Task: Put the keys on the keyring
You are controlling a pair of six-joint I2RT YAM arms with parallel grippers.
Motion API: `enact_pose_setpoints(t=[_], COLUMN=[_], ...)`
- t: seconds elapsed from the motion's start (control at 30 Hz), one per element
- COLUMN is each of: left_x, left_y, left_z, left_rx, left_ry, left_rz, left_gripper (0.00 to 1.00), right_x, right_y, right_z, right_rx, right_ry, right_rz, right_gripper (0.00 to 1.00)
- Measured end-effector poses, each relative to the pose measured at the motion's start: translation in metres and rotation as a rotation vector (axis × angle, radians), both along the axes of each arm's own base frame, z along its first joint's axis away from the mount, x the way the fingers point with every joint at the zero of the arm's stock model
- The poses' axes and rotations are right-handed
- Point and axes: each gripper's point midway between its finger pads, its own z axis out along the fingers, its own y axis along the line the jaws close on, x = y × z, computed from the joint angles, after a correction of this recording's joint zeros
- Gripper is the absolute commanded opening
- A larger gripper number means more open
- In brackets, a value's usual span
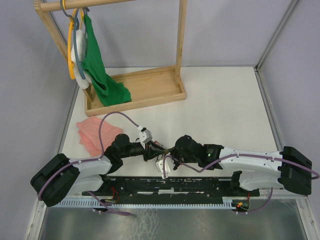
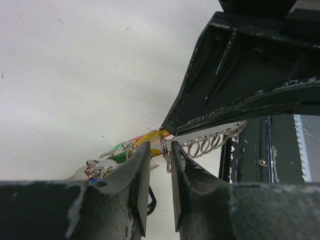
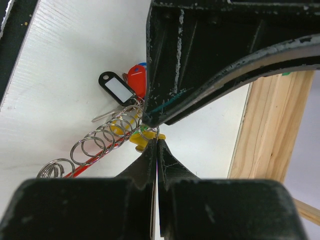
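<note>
A white counter [image 1: 220,110] fills the scene. At its far left stands a wooden rack [image 1: 137,95] with hangers and a green cloth [image 1: 100,70] draped from the rail into its tray. A pink cloth [image 1: 95,132] lies flat just in front of the rack.

Both arms reach inward along the near edge and meet tip to tip over a small bunch of keys. From the left wrist, the left end effector [image 2: 160,150] has its fingers a narrow slot apart, with bare counter showing through the gap. A thin metal ring sits edge-on right at the tips, but I cannot tell whether it is pinched. The right end effector [image 3: 155,144] is closed tight, pad against pad, its tips pressed at a silver ring. Whether that ring is caught between them is not clear either.

The green-tagged key [image 2: 120,150] hangs in the air just left of the left fingers, its silver blade pointing left. The yellow-tagged key [image 2: 148,136] hangs beside it, with its tag running up to the tip of the right end effector. A chain of rings [image 2: 205,145] trails off to the right of the tips in that view. From the right wrist, a black tag [image 3: 116,90] with a white label and a red tag [image 3: 136,80] hang just beyond the meeting point, touching each other.
</note>
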Motion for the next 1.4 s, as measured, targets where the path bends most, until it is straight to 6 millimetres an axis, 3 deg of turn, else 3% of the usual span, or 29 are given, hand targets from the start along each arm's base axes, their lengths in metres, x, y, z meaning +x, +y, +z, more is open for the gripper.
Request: enact_pose_setpoints(t=[0.5,0.6,0.7,1.13,1.4], left_x=[-0.005,-0.005,-0.005,-0.004,-0.006], left_y=[-0.006,-0.006,-0.007,-0.006,-0.003], left_z=[-0.006,-0.008,-0.009,0.0,0.001], left_rx=[0.016,0.021,0.022,0.003,-0.007], left_ry=[0.032,0.039,0.042,0.011,-0.003], left_rz=[-0.053,-0.058,-0.061,-0.057,-0.049], left_gripper=[0.22,0.16,0.03,0.03,0.03], right_x=[-0.002,-0.002,-0.003,0.004,0.003], right_y=[0.0,0.0,0.001,-0.007,-0.012], right_z=[-0.001,-0.001,-0.001,0.002,-0.012], right_rx=[-0.003,-0.003,-0.002,0.038,0.051], right_ry=[0.007,0.009,0.011,0.037,0.092], right_rz=[0.007,0.009,0.012,-0.063,-0.104], right_gripper=[0.01,0.01,0.01,0.01,0.01])
